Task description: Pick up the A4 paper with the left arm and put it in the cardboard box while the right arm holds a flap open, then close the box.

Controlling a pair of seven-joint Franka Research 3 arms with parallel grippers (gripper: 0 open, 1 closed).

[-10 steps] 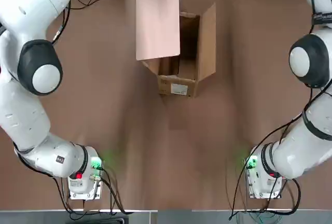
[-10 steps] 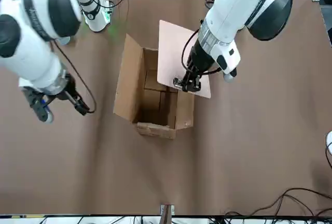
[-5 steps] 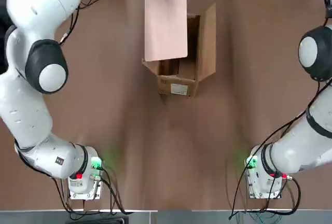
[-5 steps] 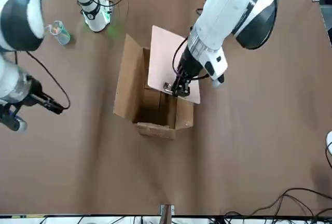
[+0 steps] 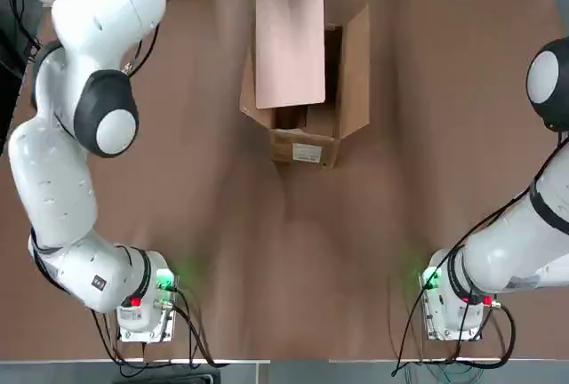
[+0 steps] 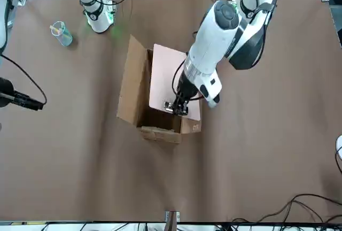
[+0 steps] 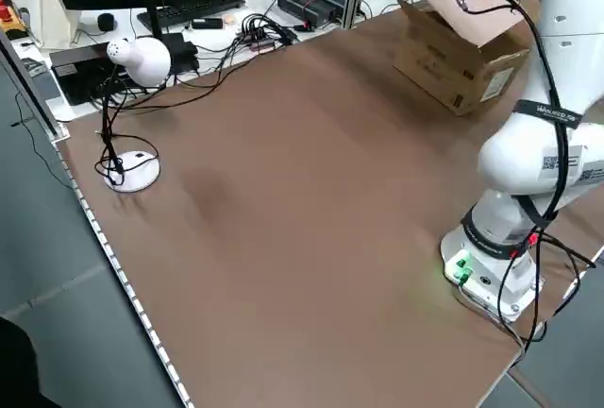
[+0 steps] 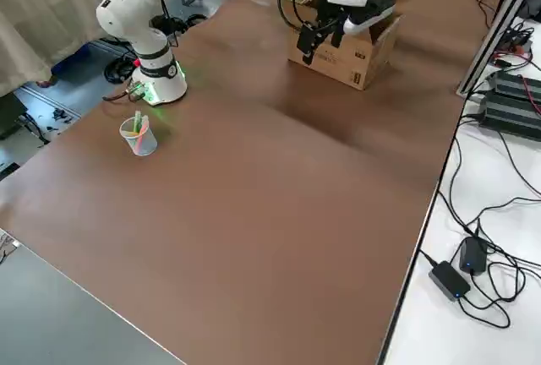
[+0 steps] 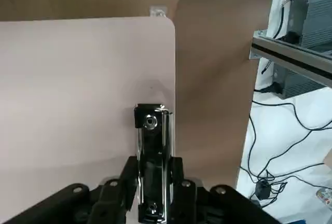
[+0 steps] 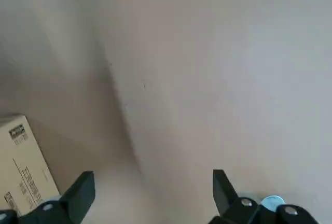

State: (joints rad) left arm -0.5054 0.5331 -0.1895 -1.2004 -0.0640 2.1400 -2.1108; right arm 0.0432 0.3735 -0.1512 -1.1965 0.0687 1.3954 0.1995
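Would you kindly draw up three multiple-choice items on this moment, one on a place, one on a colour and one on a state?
1. Where is the A4 paper?
A. Flat on the table beside the box
B. Held over the open cardboard box
C. Under the plastic cup

2. What colour is the sheet?
A. Pale pinkish-beige
B. Bright blue
C. Black

3. How is the right tool?
A. Shut on a flap
B. Shut on the sheet
C. Open, holding nothing

Answers: 1 B, the left tool grips the sheet's metal clip above the box opening. 2 A, it shows pinkish-beige against the brown cardboard. 3 C, its wrist view shows fingers wide apart with only bare table between them.
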